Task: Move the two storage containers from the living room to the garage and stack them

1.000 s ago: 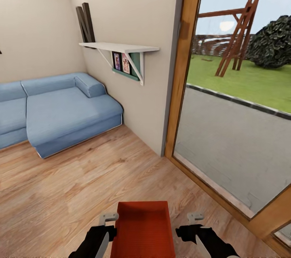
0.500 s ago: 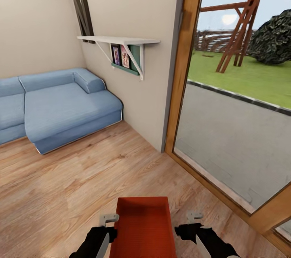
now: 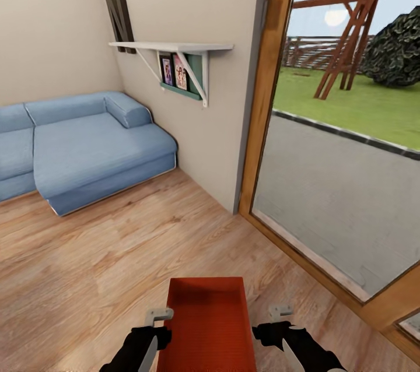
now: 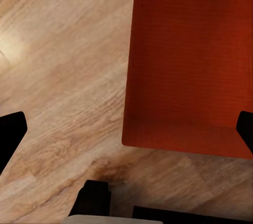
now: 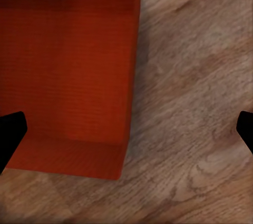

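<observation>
One red-orange storage container [image 3: 209, 325] sits low in the head view, between my two arms and over the light wood floor [image 3: 116, 255] of the living room. My left gripper [image 3: 156, 320] is at its left wall and my right gripper [image 3: 280, 316] at its right wall. In the left wrist view the container [image 4: 184, 60] has its wall between the widely spread fingers of the left gripper [image 4: 126, 132]. The right wrist view shows the container [image 5: 68, 66] with the right gripper [image 5: 126, 129] straddling its other wall the same way. Both grippers are open.
A blue sofa [image 3: 87, 150] stands at the left against the beige wall. A white shelf [image 3: 175, 46] with framed pictures juts from the wall corner ahead. A wood-framed glass door [image 3: 265, 98] at the right looks onto pavement and a lawn.
The whole picture has shifted, so the camera has moved: sofa and shelf sit slightly higher and left. The container stays between the two grippers, a little higher in the picture.
</observation>
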You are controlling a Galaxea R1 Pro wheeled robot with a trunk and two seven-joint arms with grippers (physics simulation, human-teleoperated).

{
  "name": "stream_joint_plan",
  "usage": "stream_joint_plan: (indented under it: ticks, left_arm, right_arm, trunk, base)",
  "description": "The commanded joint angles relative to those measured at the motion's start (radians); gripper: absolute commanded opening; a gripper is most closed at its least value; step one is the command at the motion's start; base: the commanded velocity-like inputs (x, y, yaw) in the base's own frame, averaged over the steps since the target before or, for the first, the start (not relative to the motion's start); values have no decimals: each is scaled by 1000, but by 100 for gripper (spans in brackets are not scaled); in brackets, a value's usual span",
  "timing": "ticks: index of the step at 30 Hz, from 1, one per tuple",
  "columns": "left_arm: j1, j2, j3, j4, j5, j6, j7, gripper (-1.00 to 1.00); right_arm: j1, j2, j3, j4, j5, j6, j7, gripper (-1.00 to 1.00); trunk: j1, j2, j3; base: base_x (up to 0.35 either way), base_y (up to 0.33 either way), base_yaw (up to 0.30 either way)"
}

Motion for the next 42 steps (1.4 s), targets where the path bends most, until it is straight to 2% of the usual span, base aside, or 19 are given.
stream_joint_plan:
  ticks: [1,26,33,38,42]
  left_arm:
    - [0,-1,3,-2,-1,5,1,100]
    - [0,0,3,-2,0,7,1,100]
    - [0,-4,4,-2,4,5,-5,100]
    - [0,1,4,-2,5,3,-48,100]
    - [0,2,4,-2,4,1,-58,100]
  right_arm:
    - [0,0,2,-2,4,6,2,100]
    - [0,0,1,-2,2,6,1,100]
    - [0,0,1,-2,-1,5,1,100]
    - [0,0,1,-2,0,5,1,100]
    - [0,0,1,-2,1,4,1,100]
  trunk:
    - [4,-8,-6]
    - [100,-183,-124]
    - [100,-183,-127]
    - [100,-183,-127]
    - [100,-183,-127]
  base:
    - [0,0,36]
    - [0,0,10]
    - [-1,0,0]
    - [-202,0,0]
    - [-57,0,0]
